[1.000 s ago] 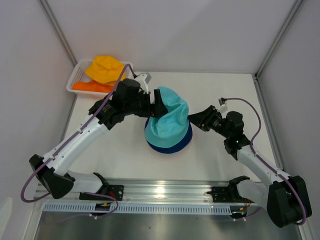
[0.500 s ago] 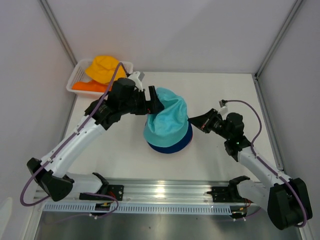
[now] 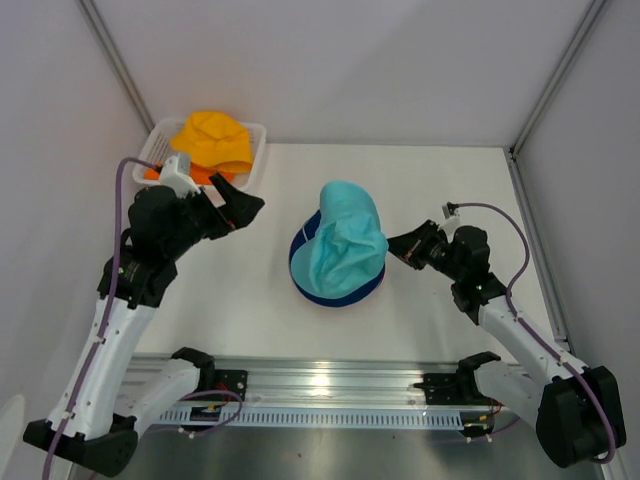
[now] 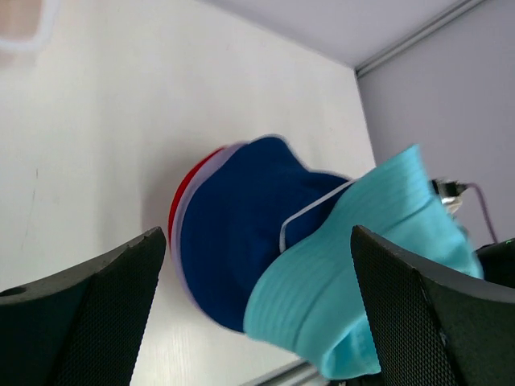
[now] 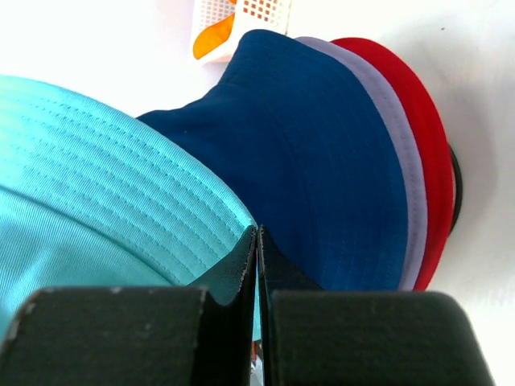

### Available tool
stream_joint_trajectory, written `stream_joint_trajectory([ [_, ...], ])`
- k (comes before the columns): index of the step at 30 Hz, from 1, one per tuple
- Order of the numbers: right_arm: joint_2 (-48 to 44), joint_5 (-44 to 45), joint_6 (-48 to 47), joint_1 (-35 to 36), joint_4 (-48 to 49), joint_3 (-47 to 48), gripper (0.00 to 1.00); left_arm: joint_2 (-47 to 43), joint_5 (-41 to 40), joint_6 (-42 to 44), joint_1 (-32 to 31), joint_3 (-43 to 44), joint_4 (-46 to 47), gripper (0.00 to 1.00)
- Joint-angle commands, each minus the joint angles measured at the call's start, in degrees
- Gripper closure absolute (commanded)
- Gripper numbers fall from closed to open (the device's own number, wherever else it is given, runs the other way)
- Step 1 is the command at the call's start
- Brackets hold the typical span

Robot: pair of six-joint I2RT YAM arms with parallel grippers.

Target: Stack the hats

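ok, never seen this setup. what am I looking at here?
Two robot arms bolted to a table. The wide picture looks down from above and behind them; the other two come from a camera on each wrist. Mid-table is a pile of hats: teal hat on top, over a dark blue hat, a lilac hat and a red hat. A yellow hat sits in a white basket, far left. The left hand is open, empty, near the basket. The right hand is shut at the teal hat's brim; whether it pinches fabric is unclear.
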Motion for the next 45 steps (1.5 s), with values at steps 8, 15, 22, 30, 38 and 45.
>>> stream_joint_trajectory([
  [8,0.7,2.3,-1.9,0.1,-4.4,3.6,1.0,-0.2,26.9,-18.7,5.5,-31.5,33.2,0.09],
  [15,1.4,3.8,-3.1,0.7,-7.5,5.6,1.0,1.4,36.7,-16.6,5.1,-32.8,39.4,0.14],
  [22,1.7,4.4,-3.1,0.9,-8.5,5.8,1.0,1.2,41.2,-15.4,4.2,-34.1,40.8,0.13],
  [30,1.4,5.2,-3.3,0.9,-9.5,6.3,1.0,5.2,43.0,-13.9,0.5,-31.7,39.7,0.14],
  [38,1.3,5.3,-3.3,1.0,-9.9,6.5,1.0,8.2,43.0,-14.5,-4.3,-28.5,41.2,0.49],
  [45,0.1,5.5,-3.2,1.0,-12.2,7.1,1.0,4.9,39.3,-14.5,-4.3,-26.9,40.2,0.99],
])
